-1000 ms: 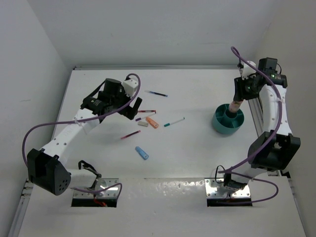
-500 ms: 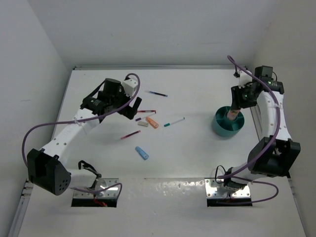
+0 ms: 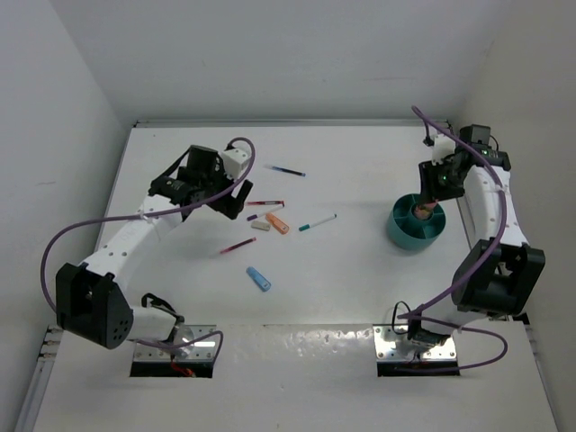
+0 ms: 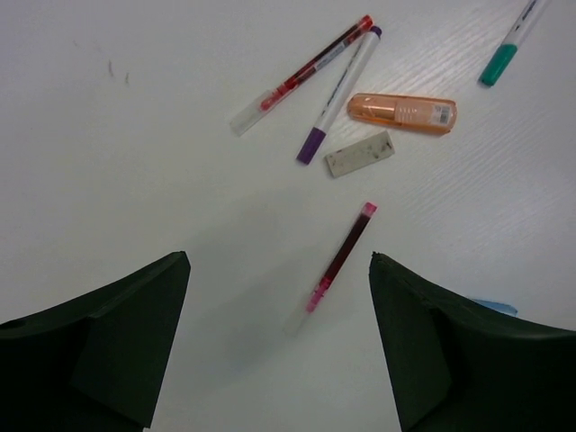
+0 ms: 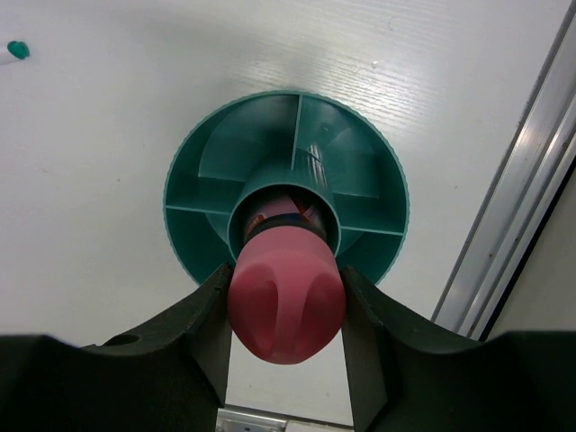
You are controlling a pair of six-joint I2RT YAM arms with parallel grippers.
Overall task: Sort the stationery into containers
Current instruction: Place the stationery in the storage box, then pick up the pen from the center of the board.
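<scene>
One pink marker [image 5: 286,301], tip within organiser cup's [image 5: 355,157] central ring.

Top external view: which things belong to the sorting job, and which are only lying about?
Job: pink marker in the right claw, teal organiser cup, two red pens, blue pen, teal pen, purple-capped pen, orange stick, blue stick, eraser.
Not job: purple cables, metal base plates, side rail.

Organiser cup [image 5: 176,196] centre well plugged by pink marker [image 5: 286,306]; outer compartments open.
</scene>
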